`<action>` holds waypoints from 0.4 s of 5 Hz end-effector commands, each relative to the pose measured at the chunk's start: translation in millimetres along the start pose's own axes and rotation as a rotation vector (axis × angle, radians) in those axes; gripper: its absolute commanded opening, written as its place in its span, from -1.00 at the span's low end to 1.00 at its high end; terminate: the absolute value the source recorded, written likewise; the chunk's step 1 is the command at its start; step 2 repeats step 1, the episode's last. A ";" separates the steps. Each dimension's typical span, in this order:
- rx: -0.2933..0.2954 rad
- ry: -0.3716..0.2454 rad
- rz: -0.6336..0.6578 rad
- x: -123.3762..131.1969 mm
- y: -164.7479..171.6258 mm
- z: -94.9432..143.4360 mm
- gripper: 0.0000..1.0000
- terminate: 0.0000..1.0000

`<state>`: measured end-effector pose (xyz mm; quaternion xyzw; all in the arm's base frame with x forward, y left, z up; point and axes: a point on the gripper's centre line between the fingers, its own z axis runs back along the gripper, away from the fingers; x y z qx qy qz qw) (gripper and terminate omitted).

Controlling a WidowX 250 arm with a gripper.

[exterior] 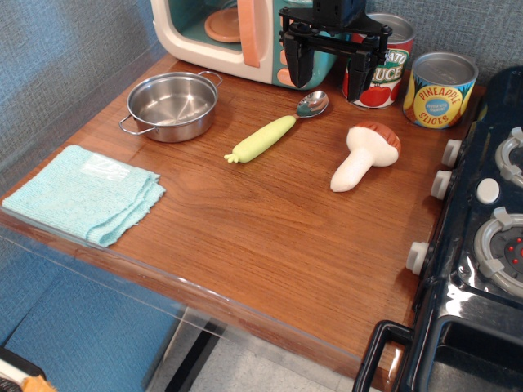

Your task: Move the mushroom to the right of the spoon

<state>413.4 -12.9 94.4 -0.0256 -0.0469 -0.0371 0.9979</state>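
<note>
The mushroom [365,156], with a white stem and a reddish-brown cap, lies on its side on the wooden table [253,220], to the right of the spoon. The spoon [276,129] has a silver bowl and a yellow-green handle and lies diagonally at the middle back. My black gripper [329,68] is open and empty, raised above the table's back edge, behind the spoon's bowl and up-left of the mushroom. It touches neither.
A steel pot [172,104] stands at the back left, a folded light blue cloth [82,194] at the front left. A toy microwave [237,37], a tomato can [384,65] and a pineapple can [442,90] line the back. A toy stove [482,245] borders the right.
</note>
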 end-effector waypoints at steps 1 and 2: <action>0.009 -0.084 -0.003 -0.5 -1.8 38.5 1.00 1.00; 0.009 -0.084 -0.003 -0.5 -1.8 38.5 1.00 1.00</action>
